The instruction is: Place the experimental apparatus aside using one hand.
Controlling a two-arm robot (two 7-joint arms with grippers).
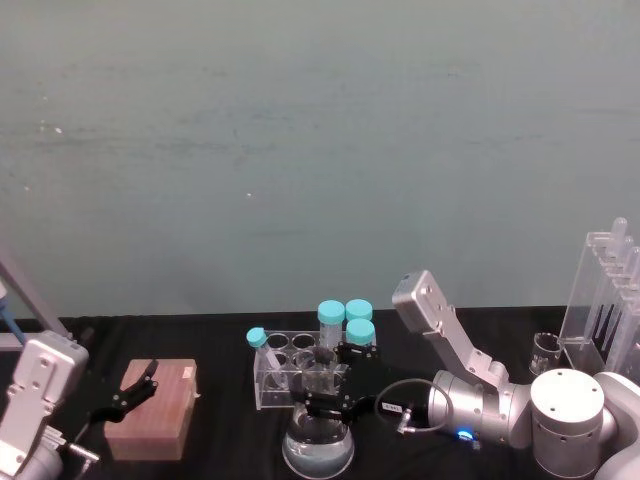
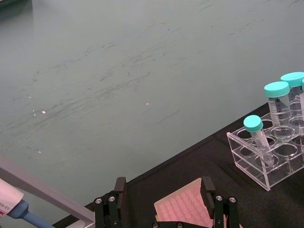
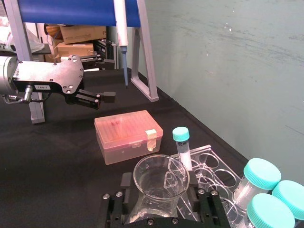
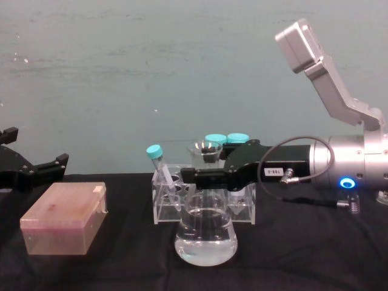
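You're facing a scuffed teal wall [image 1: 320,150] running right behind the table, which is covered in black cloth [image 4: 315,260]. Off to your left stands a grey metal frame [image 3: 145,71] with a blue panel [image 3: 66,12] on top, and stacked cardboard boxes [image 3: 78,40] sit behind it.

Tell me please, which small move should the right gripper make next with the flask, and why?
Probably a short straight lift. The right gripper has its fingers around the neck of the conical flask, whose base appears to rest on the black table just in front of the tube rack. Rising first should clear the rack before moving aside.
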